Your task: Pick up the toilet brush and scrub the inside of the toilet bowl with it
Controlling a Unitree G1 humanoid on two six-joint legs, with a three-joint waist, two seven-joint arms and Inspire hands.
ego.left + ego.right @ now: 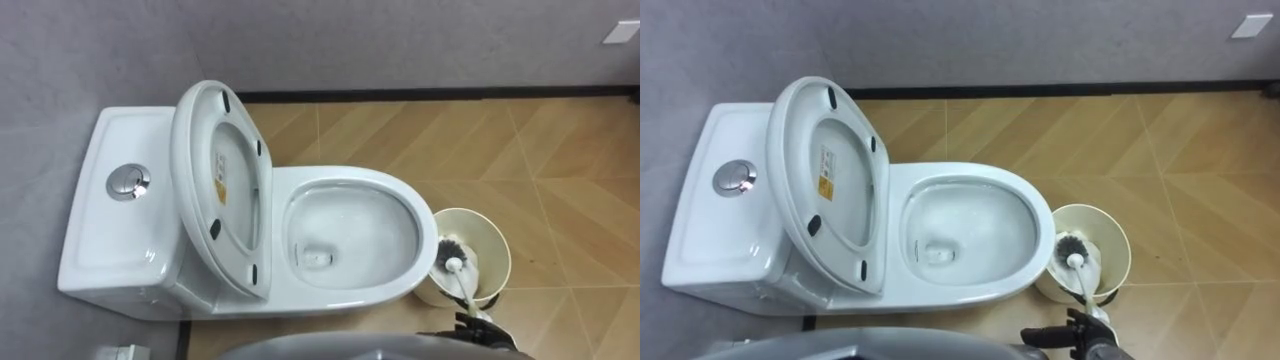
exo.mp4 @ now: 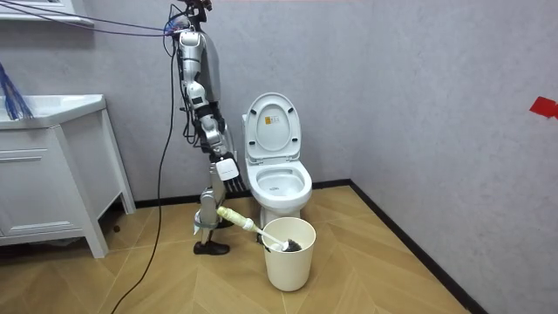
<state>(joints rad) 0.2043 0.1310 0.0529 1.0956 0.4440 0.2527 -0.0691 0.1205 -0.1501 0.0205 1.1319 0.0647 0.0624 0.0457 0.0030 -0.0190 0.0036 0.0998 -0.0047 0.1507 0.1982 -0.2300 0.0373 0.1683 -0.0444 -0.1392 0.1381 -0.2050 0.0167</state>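
1 toilet brush point(image 1: 1076, 262) — bristles in the bucket point(image 1: 1110, 232) — is not held.

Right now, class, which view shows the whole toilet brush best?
The room view: the toilet brush shows end to end, its head down in the bucket. Both eye views show the head and just part of the handle.

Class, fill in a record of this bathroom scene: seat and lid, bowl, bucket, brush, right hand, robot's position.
seat and lid: both raised, standing up in front of the tank
bowl: uncovered, brush not in it
bucket: cream, on the floor by the bowl's front end, on the robot's right
brush: head down inside the bucket, handle slanting up over the rim
right hand: empty, near the brush handle
robot: stands at the side of the toilet, facing it
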